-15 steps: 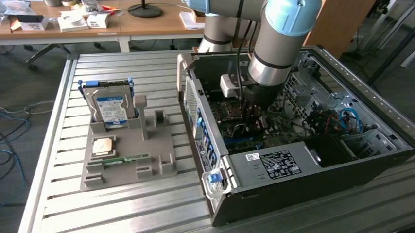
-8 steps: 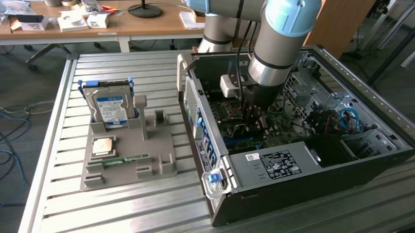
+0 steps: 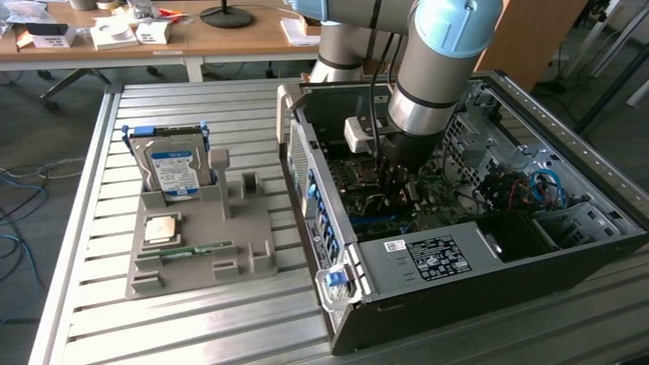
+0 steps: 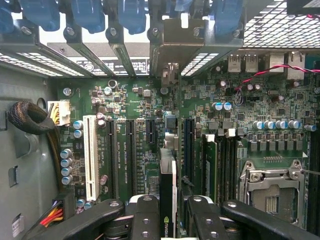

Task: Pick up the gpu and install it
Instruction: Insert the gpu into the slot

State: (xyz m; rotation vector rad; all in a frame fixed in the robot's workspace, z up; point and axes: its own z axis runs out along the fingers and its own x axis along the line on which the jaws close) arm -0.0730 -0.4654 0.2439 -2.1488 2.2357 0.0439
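The fingers [image 4: 145, 220] grip the gpu [image 4: 167, 200], seen edge-on.

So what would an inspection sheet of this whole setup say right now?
Surface: slatted metal table carrying an open computer case and a grey holder tray.
Job's things: gpu held edge-on over the motherboard slots; seated or not, cannot tell.
Clutter: hard drive, processor chip and memory stick on the tray.
End effector: end effector shut on the gpu, inside the case.
Cables: red and blue leads in the case; black bundle; floor cables.
Surroundings: wooden desks with boxes behind.
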